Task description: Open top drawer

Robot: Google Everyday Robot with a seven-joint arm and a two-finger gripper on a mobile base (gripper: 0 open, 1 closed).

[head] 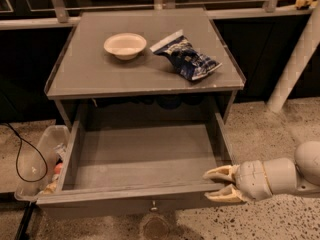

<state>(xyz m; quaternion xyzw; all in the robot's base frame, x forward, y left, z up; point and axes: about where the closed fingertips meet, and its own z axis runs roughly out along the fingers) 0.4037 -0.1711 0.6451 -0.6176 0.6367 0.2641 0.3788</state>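
A: Where is the top drawer (145, 156) right now?

B: In the lower middle of the frame, under the tabletop (100, 79). It is slid far out toward the bottom edge, and its grey tray floor is bare. I'd judge the opening as good as done.

A: And the gripper (218, 184)?

B: It comes in from the lower right, level with the drawer front. Its fingers (220, 173) are parted, not clenched. The upper one lies over the tray's front right corner, and the lower one sits in front of the front panel. So the panel's right end seems to sit between them. I cannot tell whether the pads actually press it.

A: Which way does the drawer lie from them?

B: To the left. The front panel's long axis runs left to right across the frame. The small knob (154, 204) at its centre is well to the left of the fingertips. The slide direction runs from the cabinet toward the bottom edge, across that long axis.

A: So what does the next move turn on?

B: With only one arm, any further pull would have to follow the slide line. Pulling from the right end could skew the tray. Backing straight out to the right should clear the panel.

A: Anything else nearby?

B: A bowl (125, 45) and a blue bag (187, 59) sit on the tabletop, well away from the gripper.
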